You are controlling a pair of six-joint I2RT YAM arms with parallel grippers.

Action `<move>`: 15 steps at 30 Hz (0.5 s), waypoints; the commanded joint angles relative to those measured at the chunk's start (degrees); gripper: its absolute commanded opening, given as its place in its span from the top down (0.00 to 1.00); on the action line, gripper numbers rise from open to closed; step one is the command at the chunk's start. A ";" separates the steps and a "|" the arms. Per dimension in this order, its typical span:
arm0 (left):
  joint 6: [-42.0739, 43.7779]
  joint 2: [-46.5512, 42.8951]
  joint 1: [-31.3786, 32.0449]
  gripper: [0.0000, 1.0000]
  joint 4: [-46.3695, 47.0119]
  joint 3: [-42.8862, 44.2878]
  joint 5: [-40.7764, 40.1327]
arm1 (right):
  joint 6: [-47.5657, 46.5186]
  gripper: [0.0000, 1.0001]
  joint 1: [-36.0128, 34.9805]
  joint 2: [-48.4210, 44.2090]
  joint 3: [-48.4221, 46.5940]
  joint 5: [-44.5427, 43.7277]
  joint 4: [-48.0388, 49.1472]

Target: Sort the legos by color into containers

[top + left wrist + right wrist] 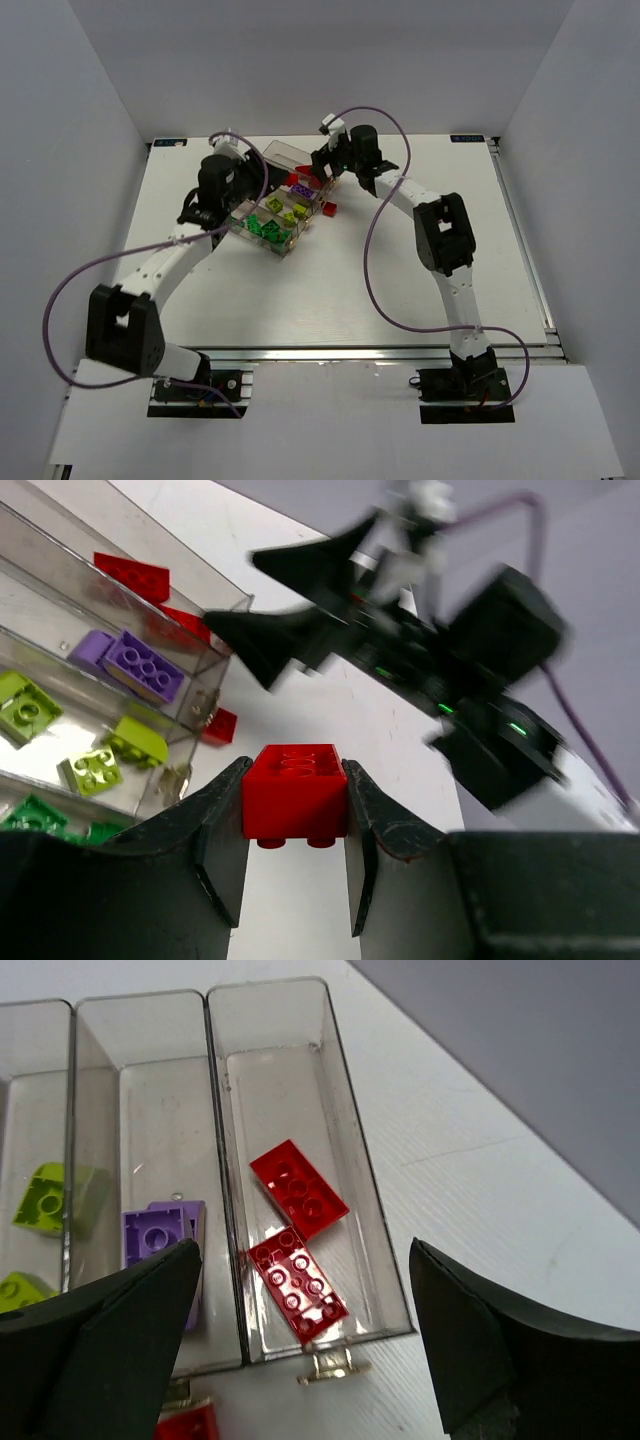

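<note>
My left gripper (pixel 296 785) is shut on a red lego (pixel 296 798) and holds it above the white table, beside the bins' ends. The containers (pixel 283 156) are joined clear bins, and in the left wrist view (pixel 60 550) they hold red, purple (pixel 146 665), lime (pixel 138 742) and green legos in separate bins. My right gripper (pixel 303 1260) is open and empty over the end bin (pixel 340 1100), where two red legos (pixel 298 1188) lie flat. A purple lego (pixel 160 1235) is in the bin beside it. One red lego (pixel 329 209) lies loose on the table by the bin ends.
The right arm's gripper (pixel 300 610) shows blurred just beyond my left gripper. The loose red lego also shows in the left wrist view (pixel 218 725) and the right wrist view (pixel 190 1425). White walls enclose the table on three sides.
</note>
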State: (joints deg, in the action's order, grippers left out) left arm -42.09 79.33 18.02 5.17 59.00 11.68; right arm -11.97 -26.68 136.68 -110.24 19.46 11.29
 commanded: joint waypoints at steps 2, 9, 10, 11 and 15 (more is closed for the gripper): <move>-4.32 10.03 -2.72 1.00 -1.82 10.57 2.83 | -3.15 0.13 4.52 -12.74 3.51 9.81 -1.87; -4.85 30.60 -3.26 1.00 -15.35 32.18 -3.32 | -9.64 0.86 9.45 -20.91 9.23 29.84 -15.04; -4.41 32.62 -3.26 1.00 -16.41 34.66 -4.03 | -9.57 0.86 9.54 -22.06 10.90 30.19 -14.89; -3.97 36.47 -3.17 1.00 -17.38 37.04 -4.73 | -9.39 0.83 9.62 -23.12 12.83 30.02 -14.20; -1.34 43.44 -3.17 1.00 -17.66 47.32 -4.92 | -9.04 0.81 9.54 -28.04 20.23 30.11 -11.90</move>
State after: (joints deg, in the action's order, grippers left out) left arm -45.50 121.64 14.83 -9.76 100.53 8.32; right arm -19.49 -15.79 110.74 -93.56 45.65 1.37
